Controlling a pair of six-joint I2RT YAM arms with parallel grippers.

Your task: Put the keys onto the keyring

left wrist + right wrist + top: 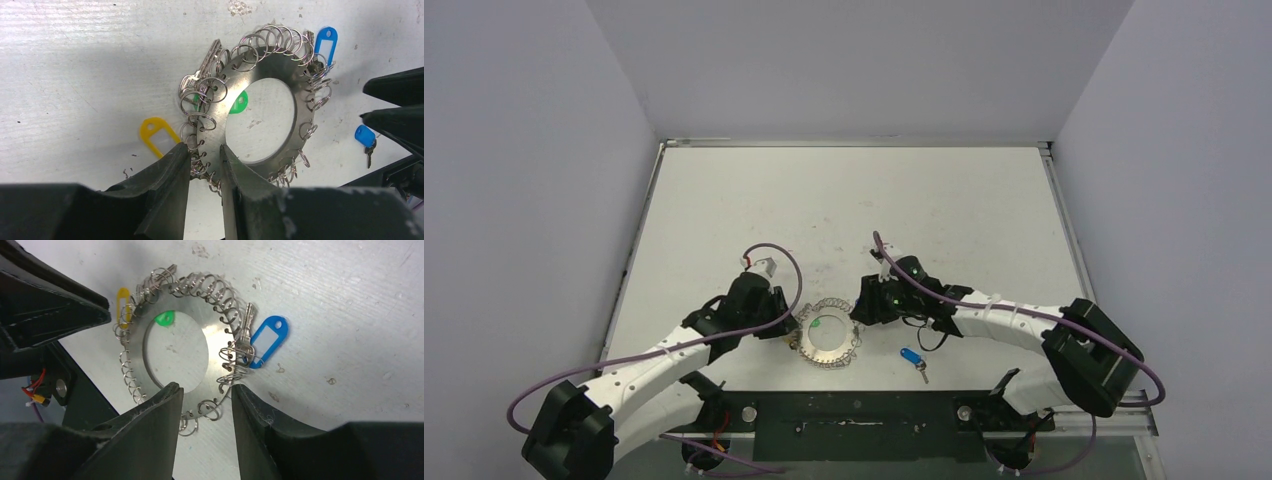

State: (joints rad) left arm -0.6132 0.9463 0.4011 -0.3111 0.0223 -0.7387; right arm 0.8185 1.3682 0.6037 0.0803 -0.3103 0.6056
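The keyring (827, 333) is a wide flat silver ring edged with wire loops, lying near the table's front middle. My left gripper (205, 155) is partly open just above its left edge, not gripping the band. My right gripper (206, 392) stands open over the ring's (175, 357) opposite rim without touching it. A blue-tagged key (267, 340) hangs in the loops. A yellow tag (156, 132) and a green tag (239, 102) lie at and under the ring. Another blue key (912, 360) lies loose to the right.
A black mounting bar (854, 415) runs along the near edge between the arm bases. Grey walls enclose the white table (854, 200) on three sides. Purple cables loop off both arms.
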